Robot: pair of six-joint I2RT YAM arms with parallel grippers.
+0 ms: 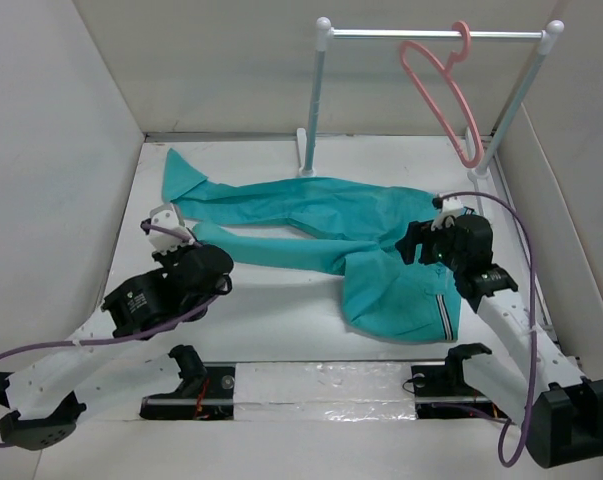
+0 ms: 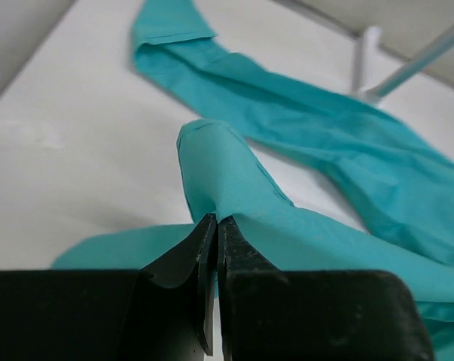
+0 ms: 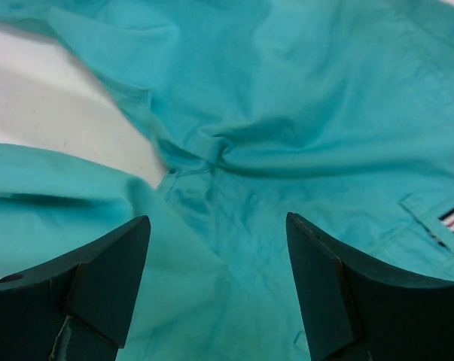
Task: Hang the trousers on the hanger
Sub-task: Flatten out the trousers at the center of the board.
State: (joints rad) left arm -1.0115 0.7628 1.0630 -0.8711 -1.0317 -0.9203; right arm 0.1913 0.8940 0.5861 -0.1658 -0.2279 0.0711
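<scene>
Top external shows the trousers (image 1: 311, 210) lying on the worktop (image 1: 281, 305) before the rail (image 1: 431, 33) that carries the hanger (image 1: 469, 155). Your left fingers (image 2: 200, 263) pinch a leg (image 2: 219, 173); your right fingers (image 3: 106, 278) gape over the crotch (image 3: 204, 154). Lift unevenly and it may slip.

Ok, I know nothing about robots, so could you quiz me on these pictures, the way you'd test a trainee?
1. True or false: the hanger hangs from the rail.
2. Which pincer is shut on the trousers? A) left B) right C) both
3. Fill in: the right pincer, above the trousers, is ____.

Key: 1 true. 2 A: the left pincer pinches a fold of one leg. 3 open.
</scene>
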